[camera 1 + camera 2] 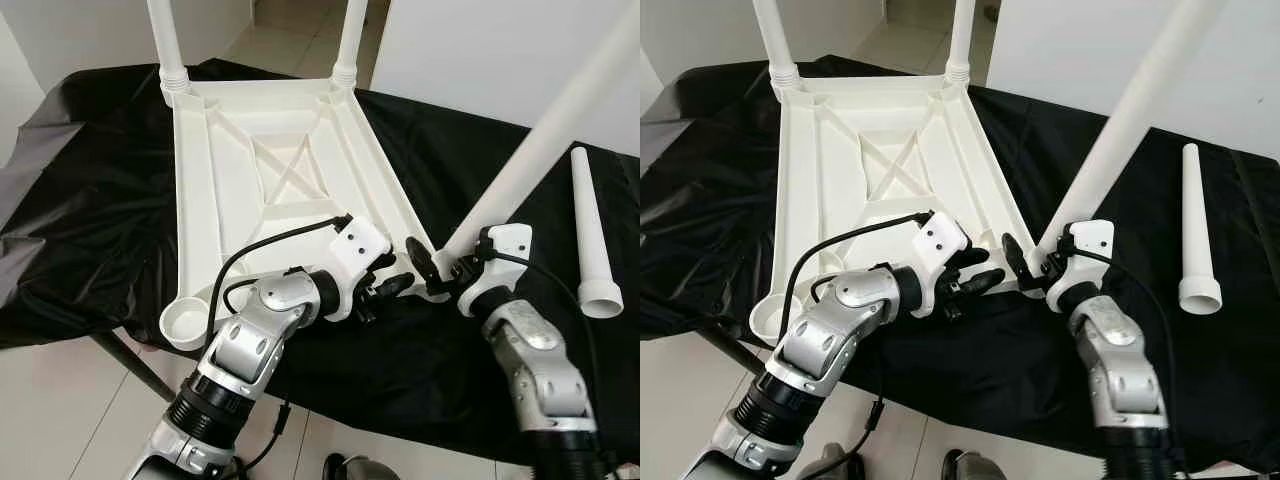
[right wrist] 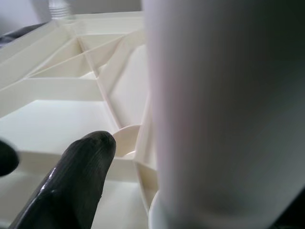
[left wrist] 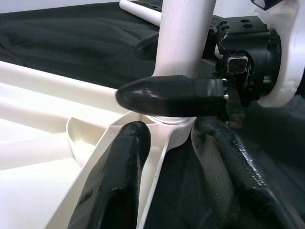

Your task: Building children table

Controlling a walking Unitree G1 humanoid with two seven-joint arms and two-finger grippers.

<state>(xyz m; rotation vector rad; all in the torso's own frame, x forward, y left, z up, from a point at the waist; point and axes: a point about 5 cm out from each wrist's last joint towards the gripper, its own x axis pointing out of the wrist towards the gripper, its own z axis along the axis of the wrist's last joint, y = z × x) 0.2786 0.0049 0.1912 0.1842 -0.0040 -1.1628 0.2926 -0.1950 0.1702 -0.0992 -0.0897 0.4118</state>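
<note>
At the near right corner of the upturned white tabletop [image 1: 270,160], the third leg [image 1: 540,140] is going into its socket. The right hand [image 1: 448,268] is closed around the leg's lower end, holding it about upright, while the left hand [image 1: 385,285], fingers spread, straddles the corner rim just beside the socket to steady it. Two far legs [image 1: 165,40] already stand upright in their corners. My guess is the next move calls for pressing or twisting the leg home. One loose leg [image 1: 592,230] lies on the right, for the empty near left socket [image 1: 185,322]. Everything rests on a table draped in black cloth [image 1: 90,180]; pale floor tiles [image 1: 60,420] and white walls surround it.
</note>
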